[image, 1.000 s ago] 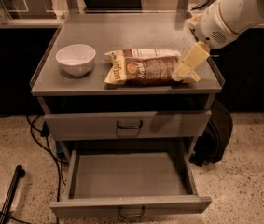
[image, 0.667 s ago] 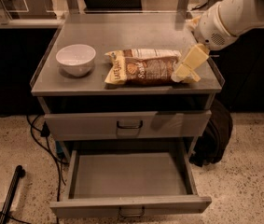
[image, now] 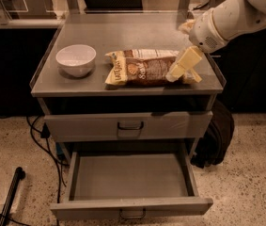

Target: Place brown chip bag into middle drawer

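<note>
Gripper (image: 185, 66) sits at the 3 o'clock end of the brown chip bag (image: 142, 68), touching it; it is open, not gripping. Bag lies flat on cabinet top (image: 123, 34), 3 o'clock from white bowl (image: 76, 59). Middle drawer (image: 130, 178) stands open at 6 o'clock, under closed upper drawer (image: 170, 125).
</note>
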Robot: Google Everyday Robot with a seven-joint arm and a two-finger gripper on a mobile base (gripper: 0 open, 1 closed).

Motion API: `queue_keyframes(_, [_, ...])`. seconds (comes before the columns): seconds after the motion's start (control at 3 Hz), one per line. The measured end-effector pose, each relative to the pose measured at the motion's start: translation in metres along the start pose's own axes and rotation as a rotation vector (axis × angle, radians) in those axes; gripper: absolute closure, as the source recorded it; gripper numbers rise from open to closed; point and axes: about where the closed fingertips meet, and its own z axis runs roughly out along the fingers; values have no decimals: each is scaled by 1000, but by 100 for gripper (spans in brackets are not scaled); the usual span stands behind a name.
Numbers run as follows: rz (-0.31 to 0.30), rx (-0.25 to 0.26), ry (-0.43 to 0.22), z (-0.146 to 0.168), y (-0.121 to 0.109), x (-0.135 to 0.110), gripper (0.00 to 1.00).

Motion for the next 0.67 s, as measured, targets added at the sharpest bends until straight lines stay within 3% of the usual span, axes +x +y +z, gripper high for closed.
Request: queue_keyframes(0.67, [18, -49, -67, 29, -13, -7, 0])
